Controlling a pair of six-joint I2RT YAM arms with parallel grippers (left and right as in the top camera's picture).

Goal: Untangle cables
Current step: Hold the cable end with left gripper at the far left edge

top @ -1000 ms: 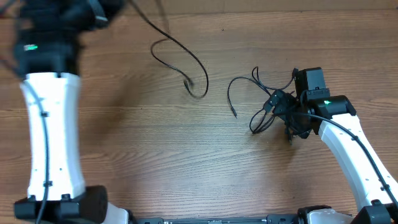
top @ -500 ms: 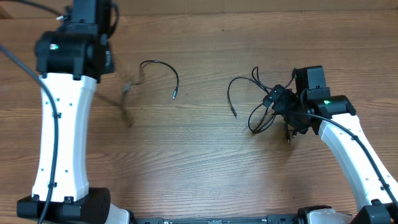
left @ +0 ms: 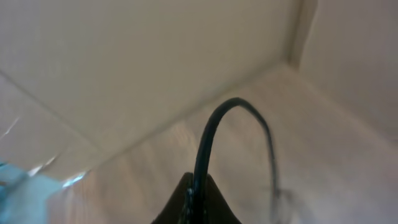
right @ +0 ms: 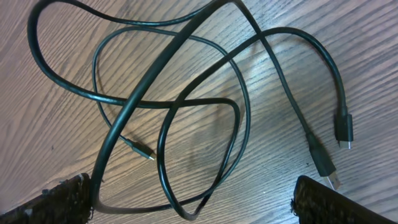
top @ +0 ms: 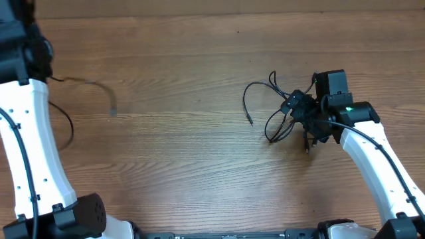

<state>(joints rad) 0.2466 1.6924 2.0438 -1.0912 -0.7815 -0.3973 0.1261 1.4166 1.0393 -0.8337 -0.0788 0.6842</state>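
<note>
Right wrist cam, nearest first: right fingers (right: 59,198) sit at the bottom corners, spread wide, gripping nothing. Between them the tangled cables (right: 134,106) lie flat on the table (right: 50,143). The thicker strand runs just beside the pad on the view's left; can't tell if it touches. Further out the loops cross each other several times. Three plug ends are visible: a small plug (right: 146,153) inside the loops, and two bigger plugs (right: 328,171) off to the right, clear of the crossings.

Left wrist cam: left fingers (left: 217,210) are closed on a single cable (left: 200,155), pinched at the bottom edge. It rises from the pinch, arcs over and drops to the right. The view is blurry, so the far end is unreadable.

Overhead, front to back: right arm (top: 372,146) reaches in from the front right corner, its head right at the tangle, mid-table on the right side. Left arm (top: 26,146) runs up the left edge, its fingers out of frame. The single cable shows as a faint blurred streak beside that arm, well apart from the tangle.
</note>
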